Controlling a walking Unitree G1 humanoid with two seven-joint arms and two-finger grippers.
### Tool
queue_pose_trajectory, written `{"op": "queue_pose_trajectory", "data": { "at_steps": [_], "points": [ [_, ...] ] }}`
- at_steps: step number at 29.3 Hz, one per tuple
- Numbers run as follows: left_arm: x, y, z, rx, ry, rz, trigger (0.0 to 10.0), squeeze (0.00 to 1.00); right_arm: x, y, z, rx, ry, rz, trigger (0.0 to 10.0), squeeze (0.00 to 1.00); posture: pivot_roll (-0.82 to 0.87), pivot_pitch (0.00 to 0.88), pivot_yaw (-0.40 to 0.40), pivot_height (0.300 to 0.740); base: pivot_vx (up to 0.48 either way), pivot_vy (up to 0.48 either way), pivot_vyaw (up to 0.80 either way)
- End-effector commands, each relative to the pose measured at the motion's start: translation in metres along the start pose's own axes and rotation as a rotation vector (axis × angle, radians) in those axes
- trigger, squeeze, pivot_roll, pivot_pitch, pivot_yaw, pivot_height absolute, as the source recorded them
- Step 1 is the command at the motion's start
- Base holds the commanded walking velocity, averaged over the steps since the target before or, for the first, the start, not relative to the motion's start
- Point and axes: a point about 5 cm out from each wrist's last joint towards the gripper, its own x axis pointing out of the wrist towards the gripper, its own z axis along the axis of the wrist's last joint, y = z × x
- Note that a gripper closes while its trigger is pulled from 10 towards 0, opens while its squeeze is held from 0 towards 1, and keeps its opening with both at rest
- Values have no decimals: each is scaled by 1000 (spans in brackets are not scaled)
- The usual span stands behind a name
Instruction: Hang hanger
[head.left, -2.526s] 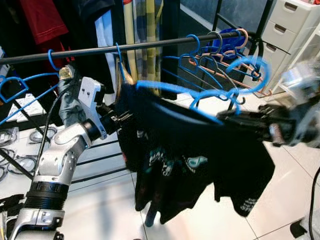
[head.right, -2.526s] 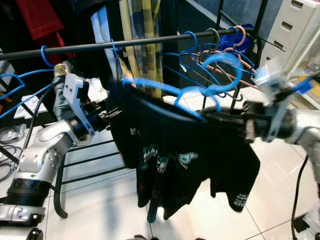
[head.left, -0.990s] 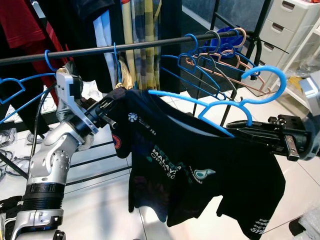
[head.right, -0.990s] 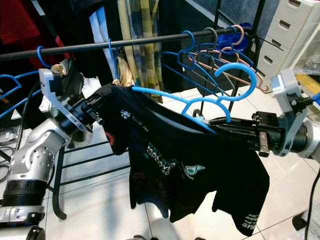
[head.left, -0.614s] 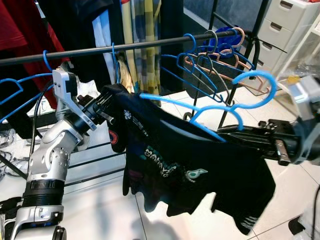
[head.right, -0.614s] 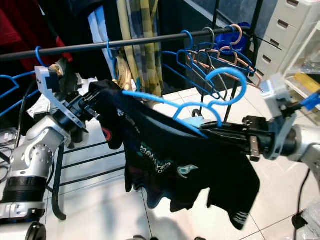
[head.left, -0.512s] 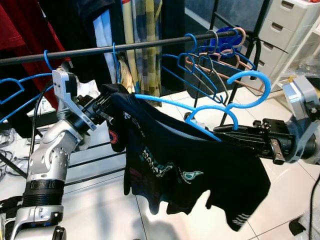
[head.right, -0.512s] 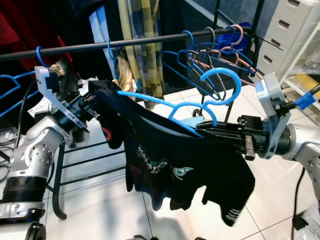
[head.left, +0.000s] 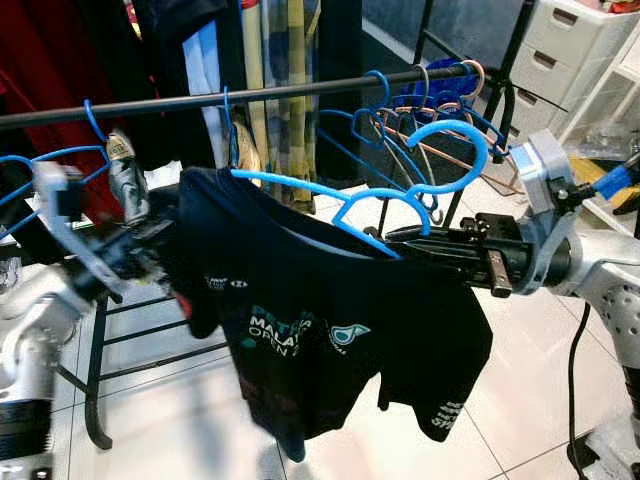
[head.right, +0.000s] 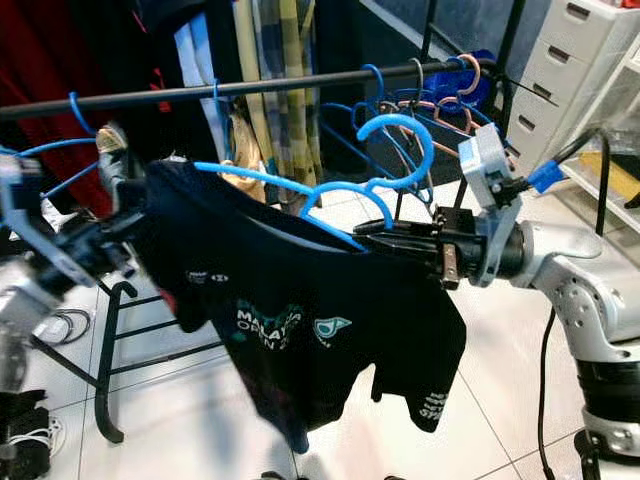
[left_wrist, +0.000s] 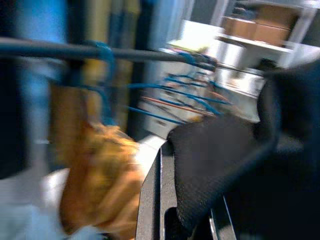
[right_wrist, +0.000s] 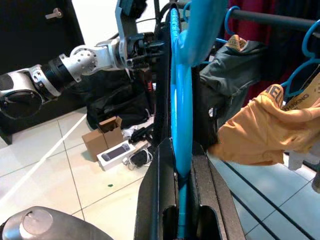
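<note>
The right gripper was clamped on the blue hanger, its 2 black fingers pressed flat against either side of the plastic just below the hook. That arm reached in from the right, roughly level, holding the hanger out in front of the rail and lower than it. The hanger's hook curved upward and hung free, near the rail but not over it. A black T-shirt with white and teal print was draped on the hanger and hung down below both arms.

The left gripper was at the shirt's left shoulder, blurred in the head views. In the left wrist view the black fabric lay between its fingers, so it was pinching the shirt.

On the rail's right end sat a cluster of bare hangers, mostly blue with a pink one and a grey one among them. 2 more blue hooks sat over the rail further left, and dark and striped garments hung behind it. A white drawer unit stood at the far right, on a pale tiled floor
</note>
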Motion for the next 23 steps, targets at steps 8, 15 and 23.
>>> {"op": "queue_pose_trajectory", "data": {
  "at_steps": [8,15,23],
  "points": [
    [-27,36,22,5,-67,204,0,0,-8,1,2,-28,0,-29,0,0,-50,124,17,740,0,0,0],
    [-49,45,20,-28,-65,275,0,0,-5,4,-4,-13,13,-22,0,0,-40,127,13,740,0,0,0],
    [-79,77,28,-61,-171,595,0,0,2,12,-15,14,65,45,0,0,-31,130,7,740,0,0,0]
  ]
}}
